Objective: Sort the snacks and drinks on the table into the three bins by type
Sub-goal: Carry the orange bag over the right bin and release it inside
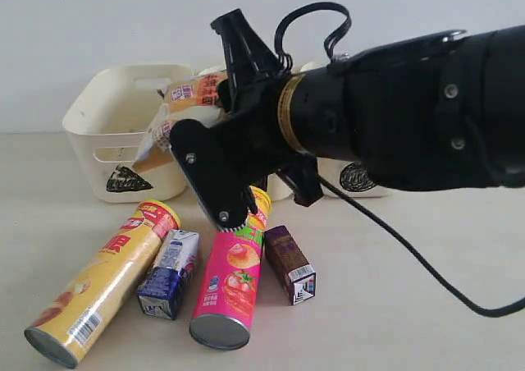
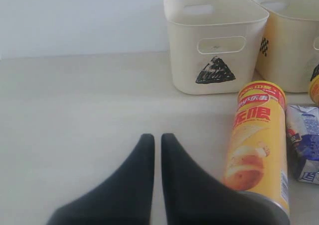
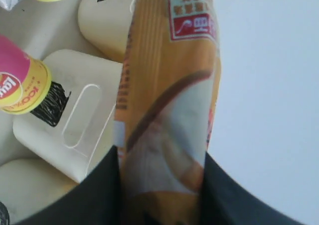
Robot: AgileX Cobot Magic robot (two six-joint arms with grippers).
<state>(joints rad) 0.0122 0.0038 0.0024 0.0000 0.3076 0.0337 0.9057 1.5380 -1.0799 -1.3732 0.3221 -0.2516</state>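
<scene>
The table (image 1: 410, 305) is a pale beige, faintly wood-grained sheet with a matt finish, and it runs back to a plain off-white wall (image 1: 74, 26). Against that wall stands the triangle bin (image 1: 92, 112), a cream plastic tub with a handle cut-out and a black scribbled triangle on its front. A second cream bin (image 2: 286, 46) stands just beside it, touching or nearly so, and a third bin with a circle scribble (image 1: 361, 182) shows farther along the same row.

The right gripper (image 3: 162, 185) is clamped on the orange snack bag (image 3: 167, 100), which it holds in the air above the triangle bin's rim on the side toward the neighbouring bin.

On the table in front of the triangle bin lies the yellow chip tube (image 1: 102, 285). Next to it, farther from that bin, come the blue and white drink carton (image 1: 168, 274), the pink-red chip tube (image 1: 230, 285) and the dark purple drink carton (image 1: 289, 264).

The left gripper (image 2: 155, 175) has its jaws pressed together on nothing, over bare table well in front of the triangle bin. A black cable (image 1: 426, 281) hangs from the right arm.
</scene>
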